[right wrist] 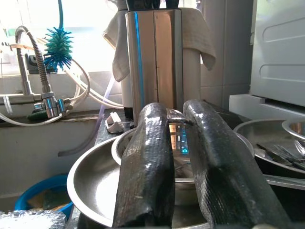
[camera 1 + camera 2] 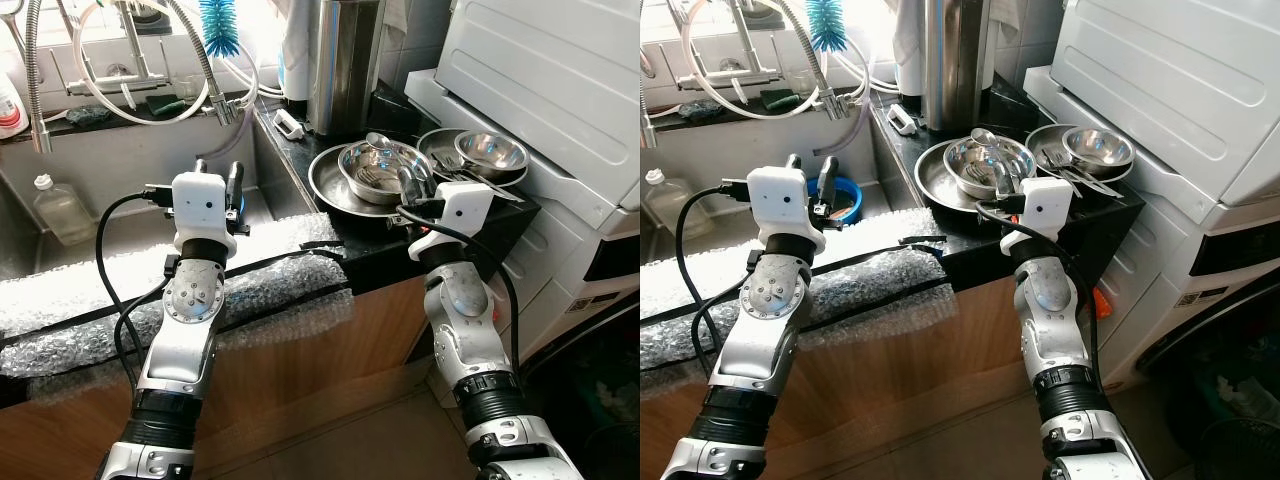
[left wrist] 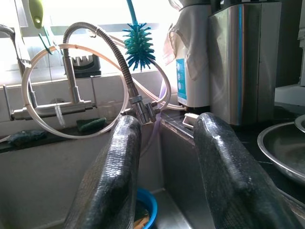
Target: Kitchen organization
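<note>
A steel bowl rests in a wide steel plate on the black counter, with a spoon standing in it. My right gripper is at the bowl's near rim, its fingers almost together on what looks like the spoon's thin metal handle. A second steel bowl sits in another plate with cutlery, further right. My left gripper is held over the sink, open with nothing between its fingers. A blue bowl lies in the sink just beyond it.
Bubble wrap covers the sink's front edge. A hose faucet and a teal bottle brush hang behind the sink. A tall steel canister stands behind the plates, a white appliance is at right, and a clear bottle is in the sink.
</note>
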Robot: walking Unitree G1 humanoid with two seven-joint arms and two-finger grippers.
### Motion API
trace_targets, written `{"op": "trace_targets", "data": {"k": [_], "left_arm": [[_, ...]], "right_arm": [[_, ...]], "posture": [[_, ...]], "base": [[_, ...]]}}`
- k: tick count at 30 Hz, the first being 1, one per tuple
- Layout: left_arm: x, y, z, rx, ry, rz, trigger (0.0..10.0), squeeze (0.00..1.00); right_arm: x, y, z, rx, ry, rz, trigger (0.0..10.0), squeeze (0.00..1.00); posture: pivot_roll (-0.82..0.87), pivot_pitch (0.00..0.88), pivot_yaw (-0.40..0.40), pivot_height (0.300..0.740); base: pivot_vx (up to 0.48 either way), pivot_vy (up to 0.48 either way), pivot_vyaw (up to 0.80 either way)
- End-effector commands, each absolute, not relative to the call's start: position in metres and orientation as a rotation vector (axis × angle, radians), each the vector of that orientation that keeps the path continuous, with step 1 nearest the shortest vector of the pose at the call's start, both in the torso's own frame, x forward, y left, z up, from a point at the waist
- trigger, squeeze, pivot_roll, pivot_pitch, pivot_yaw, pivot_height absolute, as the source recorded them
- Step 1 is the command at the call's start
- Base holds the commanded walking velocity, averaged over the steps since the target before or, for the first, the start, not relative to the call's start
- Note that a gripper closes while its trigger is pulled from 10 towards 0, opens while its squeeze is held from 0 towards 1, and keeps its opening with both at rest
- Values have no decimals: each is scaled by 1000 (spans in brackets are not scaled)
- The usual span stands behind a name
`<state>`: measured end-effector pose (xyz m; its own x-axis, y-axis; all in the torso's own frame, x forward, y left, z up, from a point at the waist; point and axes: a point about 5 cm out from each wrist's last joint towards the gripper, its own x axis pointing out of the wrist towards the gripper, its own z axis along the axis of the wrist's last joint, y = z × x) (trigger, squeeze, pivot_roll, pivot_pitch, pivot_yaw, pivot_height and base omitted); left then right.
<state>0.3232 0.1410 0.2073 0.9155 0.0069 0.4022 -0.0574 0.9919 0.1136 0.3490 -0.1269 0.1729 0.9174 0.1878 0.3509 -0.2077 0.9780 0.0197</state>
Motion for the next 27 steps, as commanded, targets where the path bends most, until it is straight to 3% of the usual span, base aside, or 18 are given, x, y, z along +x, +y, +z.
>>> {"op": "trace_targets", "data": {"k": [1,2,3,4,5,10,20,24,27], "left_arm": [[322,137,218,136,-461,23,10000,0],[322,136,218,136,-462,23,10000,0],[322,137,218,136,-463,22,10000,0],[322,137,218,137,-463,22,10000,0],[322,137,219,129,-462,25,10000,0],[324,146,233,27,-476,51,10000,0],[325,144,252,-437,-423,-126,10000,0],[325,142,242,-470,-363,-175,10000,0],[321,144,228,-602,-265,-247,10000,0]], "right_arm": [[348,-127,180,72,-384,207,0,0],[348,-126,181,71,-386,208,0,0],[349,-126,182,64,-389,201,5412,0],[349,-126,183,61,-391,196,5412,0],[349,-126,184,64,-395,193,10000,0],[349,-128,204,223,-457,215,10000,0],[340,-127,206,648,-415,320,10000,0],[336,-128,201,688,-390,354,10000,0],[323,-129,188,696,-338,433,10000,0]], "posture": [[-48,0,-49,727],[-46,0,-50,727],[-47,0,-49,727],[-47,0,-49,727],[-47,0,-49,727],[-50,0,-49,727],[-42,0,-55,727],[-39,0,-55,727],[-48,0,-50,727]], "base": [[0,0,0],[0,0,0],[0,0,0],[0,0,0],[0,0,0],[0,0,0],[0,0,0],[0,0,0],[0,0,0]]}}
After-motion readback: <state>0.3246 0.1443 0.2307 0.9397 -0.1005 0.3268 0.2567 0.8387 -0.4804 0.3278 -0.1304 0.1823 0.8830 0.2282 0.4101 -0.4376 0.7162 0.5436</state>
